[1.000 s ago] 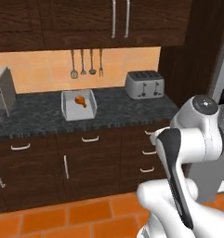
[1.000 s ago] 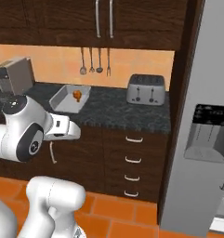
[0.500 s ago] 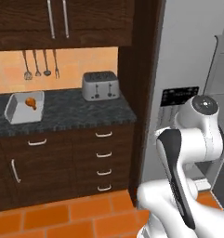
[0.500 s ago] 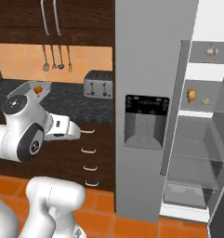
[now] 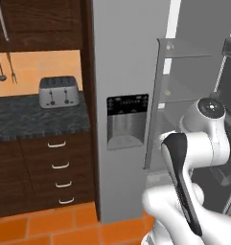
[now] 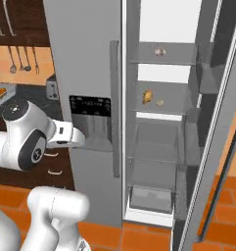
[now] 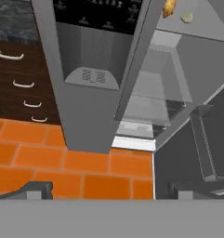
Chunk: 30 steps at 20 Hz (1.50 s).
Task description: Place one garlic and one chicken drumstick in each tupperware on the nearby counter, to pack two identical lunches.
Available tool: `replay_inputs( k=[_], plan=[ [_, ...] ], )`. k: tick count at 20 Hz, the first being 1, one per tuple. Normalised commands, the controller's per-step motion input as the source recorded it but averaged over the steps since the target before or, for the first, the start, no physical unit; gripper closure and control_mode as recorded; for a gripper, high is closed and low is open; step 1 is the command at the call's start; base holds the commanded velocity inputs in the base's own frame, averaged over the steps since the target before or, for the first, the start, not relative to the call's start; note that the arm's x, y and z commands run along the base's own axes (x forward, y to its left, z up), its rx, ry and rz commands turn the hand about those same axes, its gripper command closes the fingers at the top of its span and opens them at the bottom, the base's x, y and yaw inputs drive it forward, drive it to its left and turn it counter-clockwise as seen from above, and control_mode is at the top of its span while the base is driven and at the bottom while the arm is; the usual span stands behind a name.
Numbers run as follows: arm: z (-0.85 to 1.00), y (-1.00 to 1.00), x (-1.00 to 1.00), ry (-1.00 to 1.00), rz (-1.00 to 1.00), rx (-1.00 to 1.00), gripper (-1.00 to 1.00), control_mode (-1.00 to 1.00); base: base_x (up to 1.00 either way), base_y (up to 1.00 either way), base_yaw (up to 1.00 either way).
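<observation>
Chicken drumstick (image 6: 147,96) lies on a middle shelf (image 6: 178,104) of the open fridge (image 6: 90,73), 1 garlic (image 6: 160,103) just right of it. A second garlic (image 6: 159,50) sits on the shelf above. Tupperware (image 6: 3,91) with an orange piece inside rests on the counter (image 5: 35,122) far left, left of the toaster (image 5: 59,91). Claw (image 7: 111,189) empty, jaws wide, facing the fridge front above the orange floor (image 7: 62,162).

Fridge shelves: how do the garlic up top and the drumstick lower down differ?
The garlic is pale, round and alone on the upper shelf; the drumstick is golden-orange, elongated and larger, one shelf lower beside a second pale bulb. Both sit inside the open fridge, not yet picked.
</observation>
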Motion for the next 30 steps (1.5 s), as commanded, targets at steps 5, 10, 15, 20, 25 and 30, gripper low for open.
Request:
replay_inputs(
  k=[5, 10, 15, 20, 25, 30],
  plan=[
    [0.00, 0.00, 0.00, 0.00, 0.00, 0.00, -1.00, 1.00, 0.30, -1.00, 0.00],
    [0.00, 0.00, 0.00, 0.00, 0.00, 0.00, -1.00, 1.00, 0.82, -0.32, 0.00],
    [0.00, 0.00, 0.00, 0.00, 0.00, 0.00, -1.00, 1.00, 1.00, -0.08, 0.00],
    [-0.01, -0.11, 0.12, 0.00, 0.00, 0.02, -1.00, -1.00, 0.56, -0.43, 0.00],
    [-0.27, -0.36, 0.82, 0.00, 0.06, 0.08, -1.00, -1.00, 0.00, 0.00, 0.00],
    [-0.52, 0.00, 1.00, 0.00, 0.12, 0.04, -1.00, -1.00, 0.00, 0.00, 0.00]
  ],
)
